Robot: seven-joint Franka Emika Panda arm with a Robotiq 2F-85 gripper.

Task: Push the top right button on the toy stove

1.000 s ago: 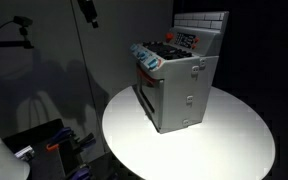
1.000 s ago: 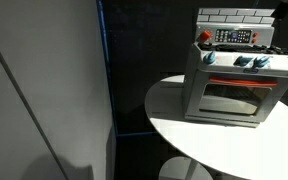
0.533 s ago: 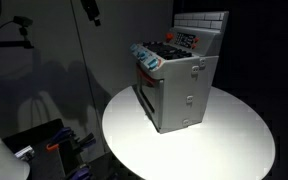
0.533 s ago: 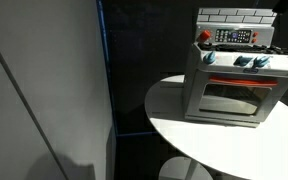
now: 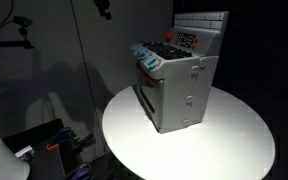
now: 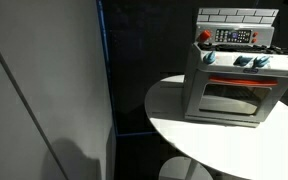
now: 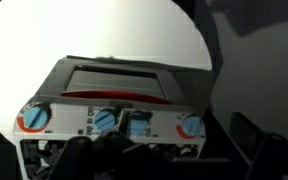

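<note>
The toy stove stands on the round white table. The gripper hangs high and well apart from it, so the stove lies below and ahead. Its finger spread cannot be determined

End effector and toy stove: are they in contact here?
Apart. In an exterior view the end effector sits at the top edge, with a wide gap plainly between it and the toy stove.

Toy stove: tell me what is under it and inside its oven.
The toy stove stands on a round white table. Its oven door is shut; nothing inside can be made out.
</note>
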